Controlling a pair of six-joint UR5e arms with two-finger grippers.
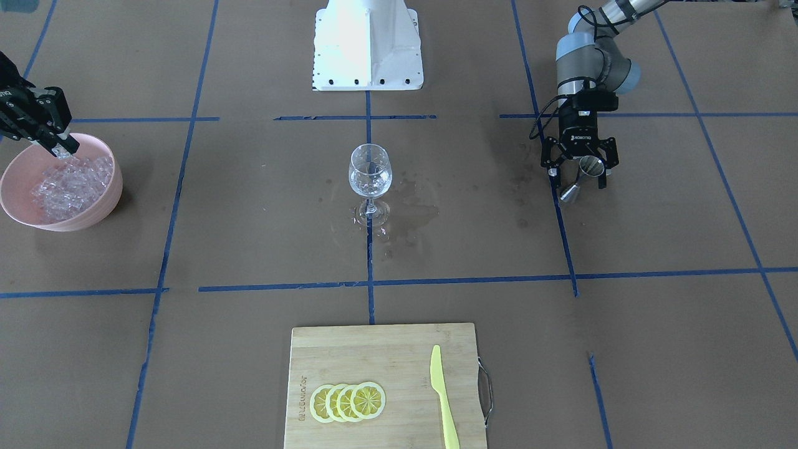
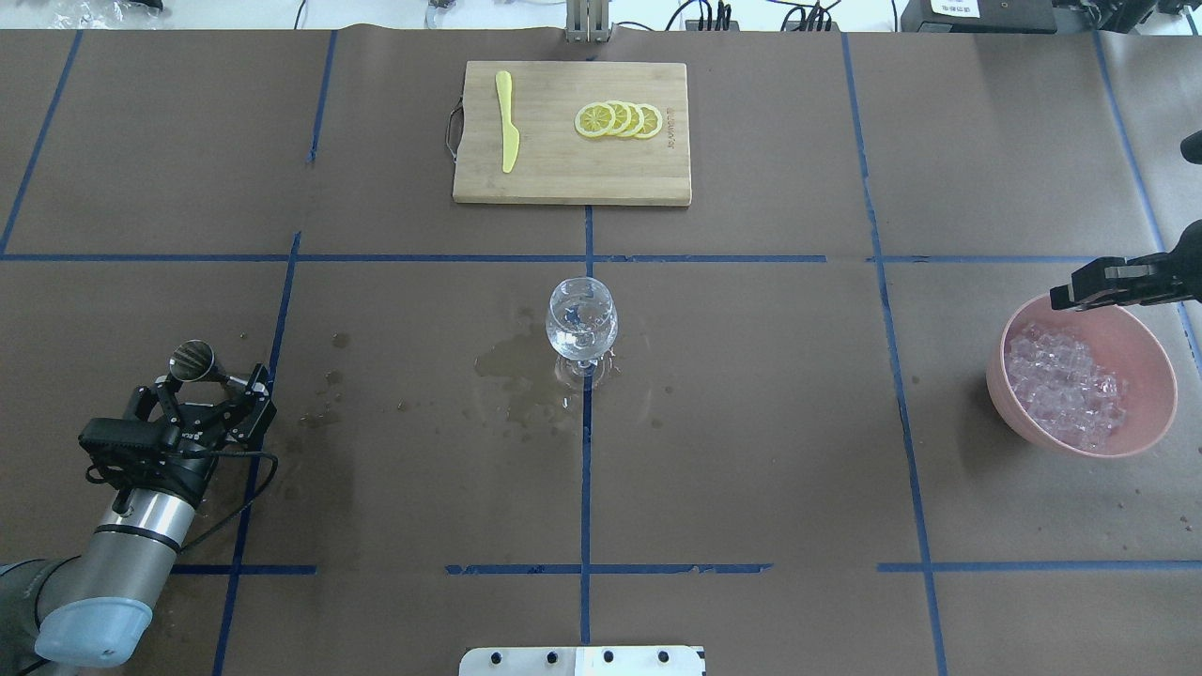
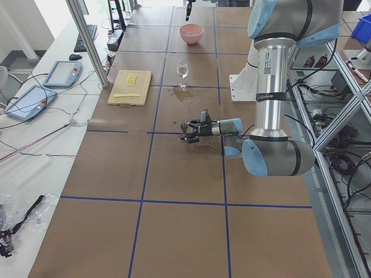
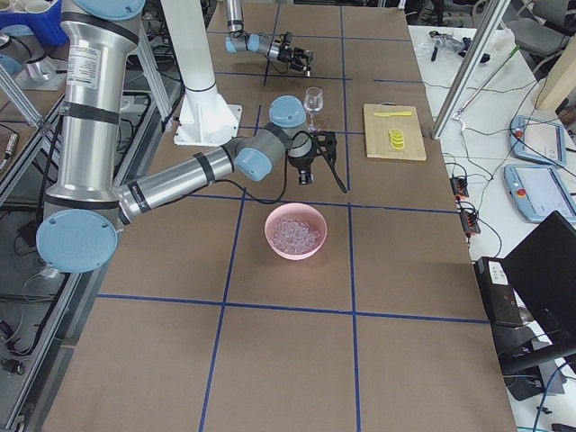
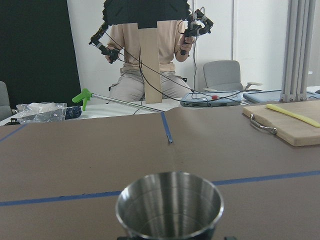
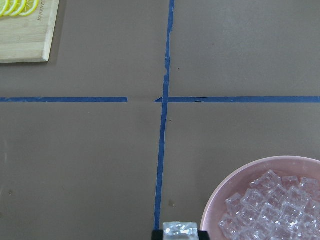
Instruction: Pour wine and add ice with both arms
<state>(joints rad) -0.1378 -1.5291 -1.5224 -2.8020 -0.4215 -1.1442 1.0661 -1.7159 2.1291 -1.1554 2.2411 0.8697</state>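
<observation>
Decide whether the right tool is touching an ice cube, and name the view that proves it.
Touching. The right wrist-mounted view shows one ice cube pinched between the right tool tips, beside the pink bowl.

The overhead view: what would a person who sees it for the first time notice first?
Probably the wine glass, standing upright at the table's middle with a wet spill beside its foot. Next, the pink bowl full of ice at the robot's right, where the right end effector holds one cube over its rim. At the robot's left, the left end effector is open around a small metal cup.
</observation>
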